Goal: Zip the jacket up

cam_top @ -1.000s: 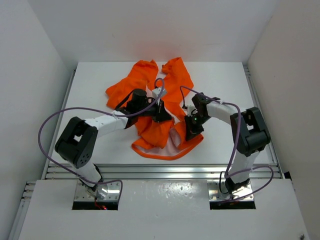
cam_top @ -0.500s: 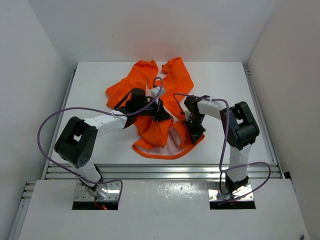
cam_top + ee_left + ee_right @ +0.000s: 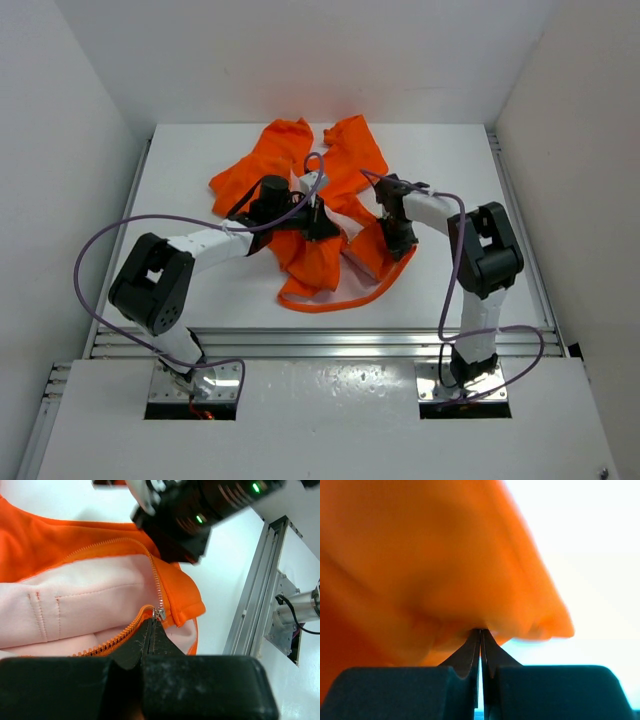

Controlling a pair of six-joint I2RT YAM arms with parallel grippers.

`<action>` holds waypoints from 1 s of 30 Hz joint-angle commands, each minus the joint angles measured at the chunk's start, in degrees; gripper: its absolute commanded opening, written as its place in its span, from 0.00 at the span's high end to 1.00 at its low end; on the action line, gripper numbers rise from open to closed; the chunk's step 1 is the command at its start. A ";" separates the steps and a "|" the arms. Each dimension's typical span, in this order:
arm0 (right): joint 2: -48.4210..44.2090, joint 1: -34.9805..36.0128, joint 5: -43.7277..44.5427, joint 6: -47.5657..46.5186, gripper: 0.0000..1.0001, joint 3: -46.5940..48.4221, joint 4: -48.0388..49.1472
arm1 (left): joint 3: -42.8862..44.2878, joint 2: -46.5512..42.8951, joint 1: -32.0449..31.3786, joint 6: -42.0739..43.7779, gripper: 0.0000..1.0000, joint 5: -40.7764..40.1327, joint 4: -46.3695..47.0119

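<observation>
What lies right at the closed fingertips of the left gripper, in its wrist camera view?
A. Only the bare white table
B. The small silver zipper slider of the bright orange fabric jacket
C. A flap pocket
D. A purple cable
B: the left gripper is shut with its tips at the small silver zipper slider, where the two rows of teeth of the bright orange fabric jacket meet.

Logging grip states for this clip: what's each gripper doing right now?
Left gripper: closed, pinching the small silver zipper slider of the bright orange fabric jacket.
Right gripper: closed on a fold of that jacket.
</observation>
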 commanded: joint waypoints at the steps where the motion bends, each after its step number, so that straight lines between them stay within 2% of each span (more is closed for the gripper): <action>1: 2.09 -2.80 4.42 1.74 1.00 5.97 8.65 | 0.18 -0.05 0.98 0.09 1.00 1.39 2.82; 6: 4.56 -5.52 4.07 0.87 1.00 9.33 14.19 | 0.71 1.79 0.98 -1.22 1.00 4.29 2.29; 9: 5.18 -7.19 2.58 0.52 1.00 10.82 22.25 | 1.23 3.10 0.98 -2.02 1.00 5.70 2.82; 12: 3.51 -8.33 0.30 1.39 1.00 10.21 26.31 | 1.24 3.72 0.98 -2.55 1.00 6.23 3.52; 14: -2.37 -9.91 -5.56 3.85 1.00 3.04 34.63 | 1.76 3.73 0.45 -3.16 1.00 6.23 4.13; 15: -9.08 -11.05 -11.16 5.68 1.00 -1.61 38.94 | 1.76 4.33 0.45 -4.47 1.00 6.23 5.70; 16: -11.33 -11.50 -11.22 6.92 1.00 -5.83 42.03 | 1.76 4.86 0.45 -5.09 1.00 6.23 6.24; 17: -13.35 -12.02 -16.96 6.93 1.00 -7.53 42.49 | 2.37 4.87 0.45 -5.88 1.00 6.23 6.77; 19: -22.12 -12.38 -21.31 8.24 1.00 -12.09 45.21 | 3.07 5.66 0.45 -8.08 1.00 6.23 7.91; 20: -26.16 -12.73 -28.29 9.03 1.00 -15.51 45.75 | 3.08 6.53 0.45 -9.30 1.00 6.23 8.78; 22: -29.61 -13.26 -32.73 12.89 1.00 -20.26 47.58 | 4.22 7.24 0.45 -10.36 1.00 5.71 9.93; 23: -33.81 -13.78 -36.50 18.04 1.00 -23.25 48.47 | 4.22 7.76 0.45 -10.98 1.00 5.71 10.98; 25: -35.69 -13.53 -40.13 21.68 0.95 -26.78 48.74 | 4.75 8.38 0.45 -12.73 1.00 5.71 11.52; 26: -38.13 -12.65 -41.44 26.48 0.91 -30.45 49.52 | 5.45 8.91 0.45 -13.26 1.00 5.71 12.39; 28: -39.90 -11.16 -43.04 28.72 0.83 -32.93 52.60 | 5.98 9.43 0.45 -15.45 1.00 5.71 13.09; 30: -41.23 -8.88 -42.86 30.39 0.80 -35.22 52.87 | 5.98 9.44 0.45 -16.95 1.00 5.71 13.63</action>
